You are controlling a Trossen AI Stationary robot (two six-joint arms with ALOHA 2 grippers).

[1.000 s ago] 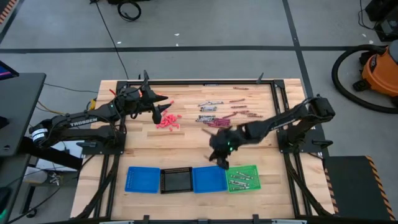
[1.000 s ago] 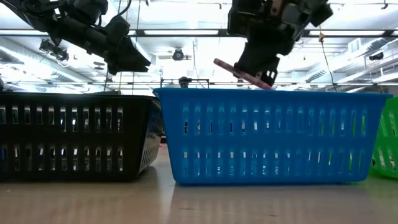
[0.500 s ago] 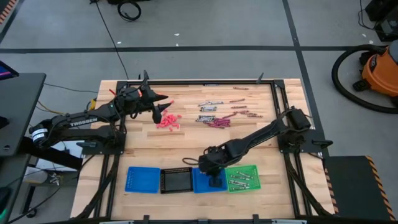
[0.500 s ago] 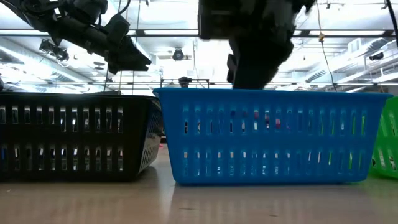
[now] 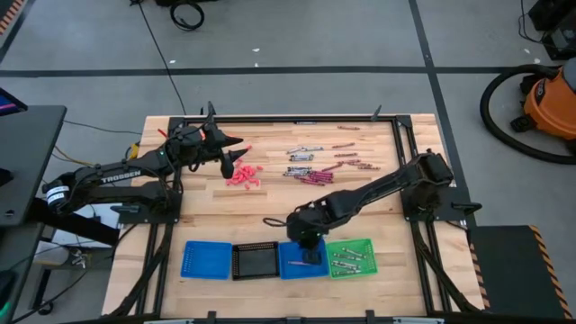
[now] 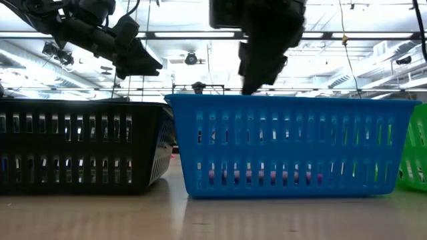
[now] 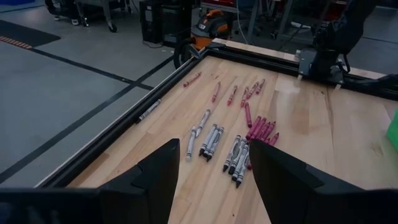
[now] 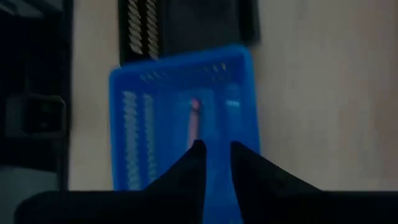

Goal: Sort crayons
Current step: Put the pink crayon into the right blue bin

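Right gripper (image 5: pixel 306 243) hangs over the blue tray (image 5: pixel 290 265) at 6 o'clock, fingers parted a bit and holding nothing, since the maroon crayon (image 5: pixel 302 263) lies inside, sorted by colour I'd guess. Left gripper (image 5: pixel 236 160) waits unclenched at 10 o'clock by the loose crayons (image 5: pixel 310 171) further back.
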